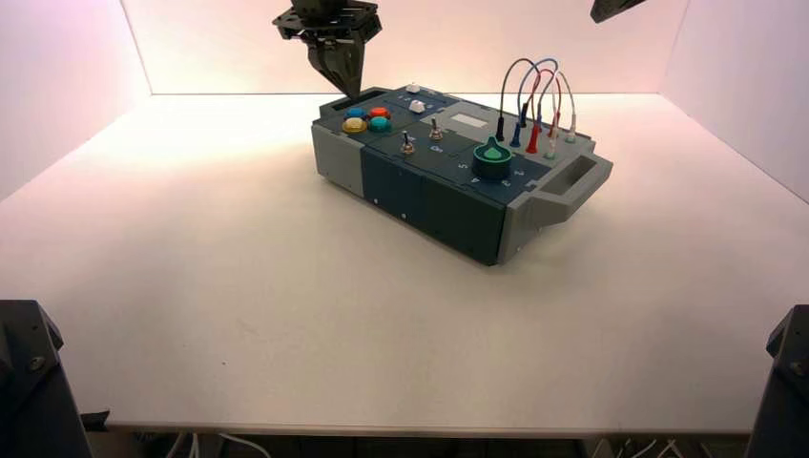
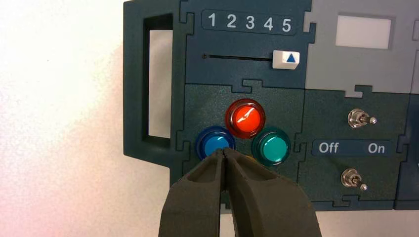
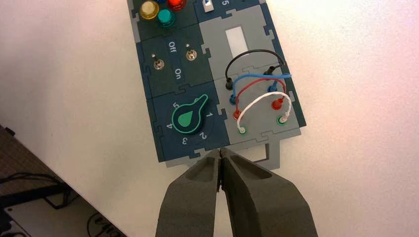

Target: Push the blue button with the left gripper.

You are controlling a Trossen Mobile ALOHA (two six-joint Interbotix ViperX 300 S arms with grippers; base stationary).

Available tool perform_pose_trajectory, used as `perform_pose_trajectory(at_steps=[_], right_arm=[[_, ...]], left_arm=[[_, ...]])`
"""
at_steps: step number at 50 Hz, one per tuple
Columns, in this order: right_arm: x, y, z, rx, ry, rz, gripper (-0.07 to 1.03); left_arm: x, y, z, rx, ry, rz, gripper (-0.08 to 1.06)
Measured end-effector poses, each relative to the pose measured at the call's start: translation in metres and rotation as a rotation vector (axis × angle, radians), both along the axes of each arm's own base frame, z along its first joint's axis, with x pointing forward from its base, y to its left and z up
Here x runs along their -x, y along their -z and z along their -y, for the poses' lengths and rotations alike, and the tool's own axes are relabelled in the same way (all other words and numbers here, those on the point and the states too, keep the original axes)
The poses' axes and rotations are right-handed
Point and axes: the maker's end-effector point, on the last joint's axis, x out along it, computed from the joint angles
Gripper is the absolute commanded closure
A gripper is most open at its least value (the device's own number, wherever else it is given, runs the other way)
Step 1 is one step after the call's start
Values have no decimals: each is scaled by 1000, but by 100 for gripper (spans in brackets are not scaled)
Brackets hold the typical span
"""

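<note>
Box: you've got it [image 1: 448, 205] a little right of centre in the high view, turned at an angle on the table [image 1: 238, 315].
Blue button: it [image 2: 214, 143] sits in the lower-middle of your left wrist view, left of the green button [image 2: 271, 147] and below-left of the red button [image 2: 245, 118]; in the high view it [image 1: 355, 113] is at the box's far left corner, with the yellow button [image 1: 354, 125] just in front.
Left gripper: there it [image 2: 224, 154] is, jaws pinched together to a wedge, tip right at the blue button's lower right edge in your wrist view; you can't tell if it touches. In the high view it [image 1: 349, 84] hangs top centre, above the button cluster.
Slider: white knob [image 2: 285, 59] under the 5, upper middle of your left wrist view.
Switches: two toggles, one [image 2: 359, 118] above the Off/On label, one [image 2: 352, 178] below, right side of that view.
Knob: green [image 3: 189, 116], centre of your right wrist view, pointer between 5 and 1.
Wires: black, blue, red and white loops [image 3: 257, 91], right of the knob.
Right gripper: it [image 3: 221, 155] is up off the box's handle end, jaws closed tip to tip; only a dark corner [image 1: 615, 9] shows at the high view's top right.
</note>
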Motion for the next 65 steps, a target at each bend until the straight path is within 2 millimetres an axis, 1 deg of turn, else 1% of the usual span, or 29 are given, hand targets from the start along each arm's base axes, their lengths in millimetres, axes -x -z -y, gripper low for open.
perform_pose_trajectory(at_steps=[18,25,45,49,50,55,65], right_arm=[[-1,0,0,0,2,4,98],[-1,-1,0,-1,2,4,98],[-2,-1,0,-1,6,11,98],[-2,-1,0,-1,5,11,98],[-2,-1,0,-2,6,12,98],[-2,-1,0,-2,7,14,98],[-1,1,0,0,6,6,98]], left_arm=[[2,12,-1,-9,0,-23,100],[2,19,-1,-15,0,-35,100],[-2,20,1,-13,-1,-30,100],[-1,20,0,-15,3,-37,100],[4,20,0,-20,7,-60,100],[7,12,-1,-22,14,-65,100],[10,-29,-1,3,14,-17,100]])
